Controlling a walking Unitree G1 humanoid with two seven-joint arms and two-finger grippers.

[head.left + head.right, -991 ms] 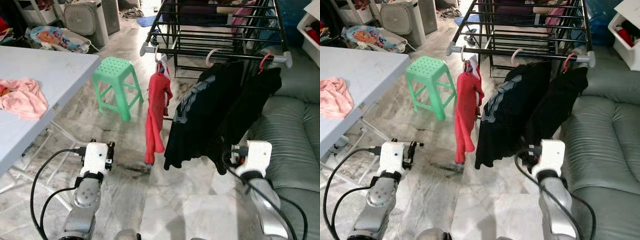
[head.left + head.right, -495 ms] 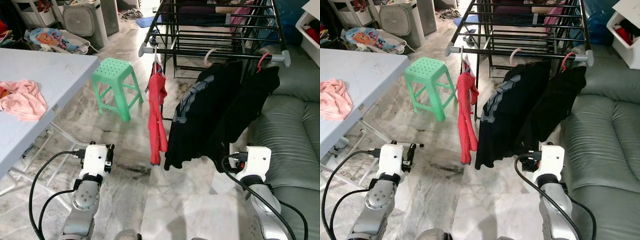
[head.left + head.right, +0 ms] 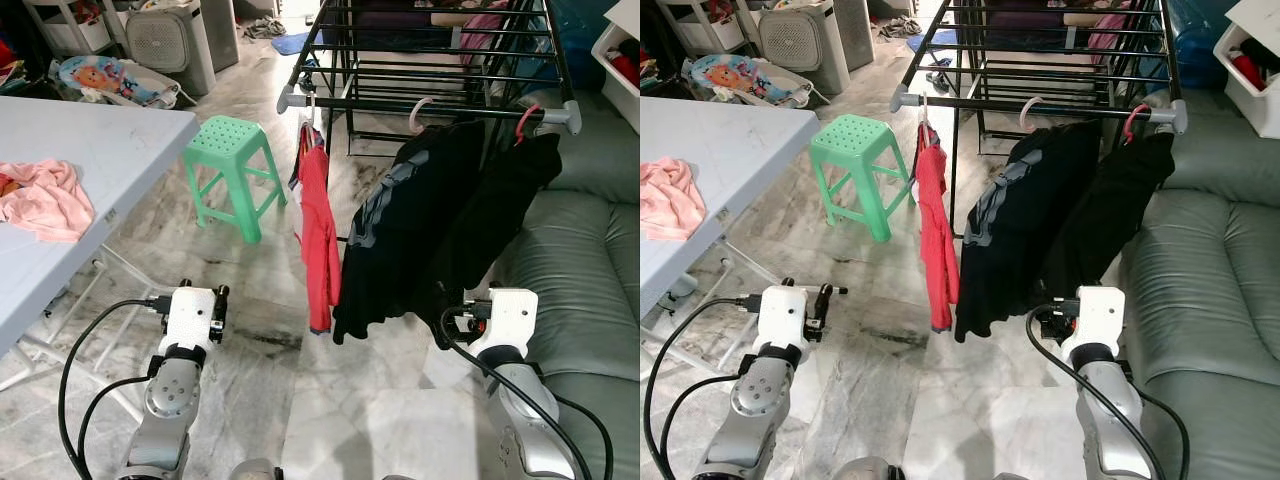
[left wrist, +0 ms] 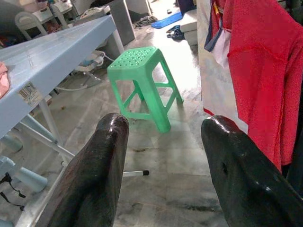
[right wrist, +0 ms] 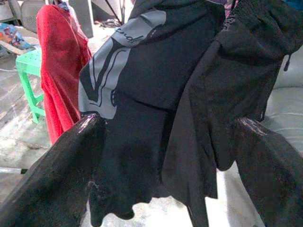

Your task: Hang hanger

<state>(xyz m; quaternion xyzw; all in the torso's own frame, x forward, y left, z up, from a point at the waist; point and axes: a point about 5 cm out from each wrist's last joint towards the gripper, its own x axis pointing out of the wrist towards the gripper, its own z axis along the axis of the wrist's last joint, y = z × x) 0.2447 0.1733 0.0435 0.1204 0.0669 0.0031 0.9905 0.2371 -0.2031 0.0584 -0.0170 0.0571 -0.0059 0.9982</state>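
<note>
Hanging on the rack (image 3: 430, 103) — red garment (image 3: 318, 235), two black.

I note bare rail (image 3: 365, 104) between red garment (image 3: 318, 235) and black shirt (image 3: 400, 225); green stool (image 3: 231, 165) stands left.
</note>
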